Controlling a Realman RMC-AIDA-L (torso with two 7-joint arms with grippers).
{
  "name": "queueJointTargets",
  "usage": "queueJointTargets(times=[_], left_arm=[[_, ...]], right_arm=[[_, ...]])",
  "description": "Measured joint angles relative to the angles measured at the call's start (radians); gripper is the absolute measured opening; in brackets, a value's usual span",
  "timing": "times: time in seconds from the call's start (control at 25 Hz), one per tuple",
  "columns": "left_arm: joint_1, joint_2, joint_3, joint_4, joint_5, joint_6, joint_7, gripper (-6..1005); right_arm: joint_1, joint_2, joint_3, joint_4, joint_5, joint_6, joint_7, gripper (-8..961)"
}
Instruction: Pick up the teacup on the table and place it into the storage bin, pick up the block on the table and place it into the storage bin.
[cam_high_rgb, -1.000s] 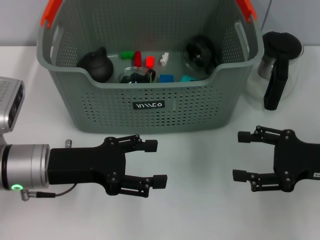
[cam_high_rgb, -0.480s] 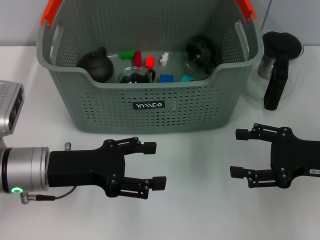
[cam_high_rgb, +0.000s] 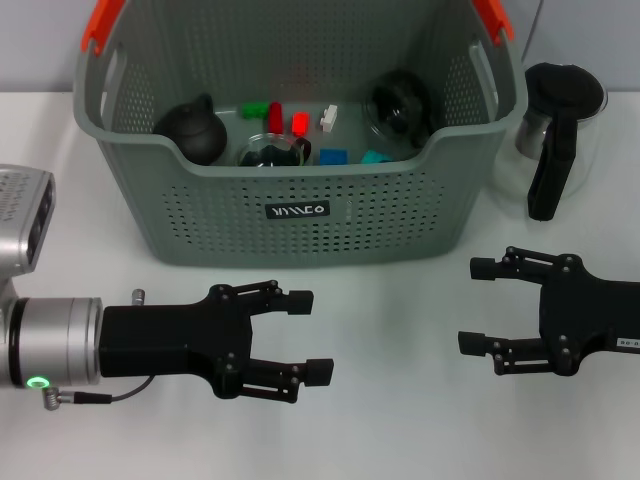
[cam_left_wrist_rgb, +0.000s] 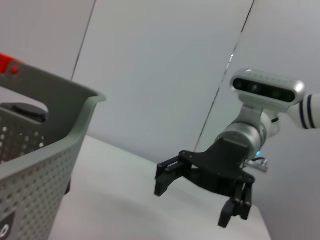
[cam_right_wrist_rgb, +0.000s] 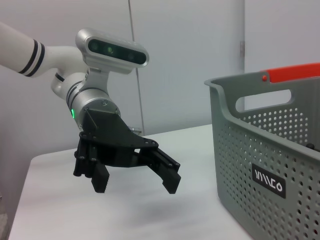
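The storage bin (cam_high_rgb: 300, 215) stands at the back middle of the white table. Inside it lie a glass teacup (cam_high_rgb: 265, 150), a red block (cam_high_rgb: 299, 123), a green block (cam_high_rgb: 258, 109), a blue block (cam_high_rgb: 333, 156) and a teal one (cam_high_rgb: 375, 157). My left gripper (cam_high_rgb: 308, 335) hovers open and empty over the table in front of the bin, and shows in the right wrist view too (cam_right_wrist_rgb: 135, 184). My right gripper (cam_high_rgb: 474, 305) is open and empty at the front right, also seen in the left wrist view (cam_left_wrist_rgb: 195, 200). The bin's wall shows in both wrist views (cam_left_wrist_rgb: 45, 165) (cam_right_wrist_rgb: 270, 165).
A glass pitcher (cam_high_rgb: 555, 130) with a black handle stands right of the bin. In the bin there are also a black teapot (cam_high_rgb: 188, 130), a dark glass item (cam_high_rgb: 400, 105) and a small white piece (cam_high_rgb: 328, 117).
The left gripper has sunk slightly toward the table's near edge. The right gripper shifted a little to the left. Both stay open and empty.
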Motion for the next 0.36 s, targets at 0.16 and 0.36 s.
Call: queueJointTargets(times=[0.16,0.36], left_arm=[[0.0,0.0,0.004,-0.002,0.005,-0.035,0.0,934],[0.001,-0.002,0.025,-0.021,0.005,-0.074,-0.002,934]], right_arm=[[0.003,0.0,0.0,0.007,0.0,0.006,0.0,911],[0.006,0.001,0.0,0.014,0.0,0.015,0.0,911]])
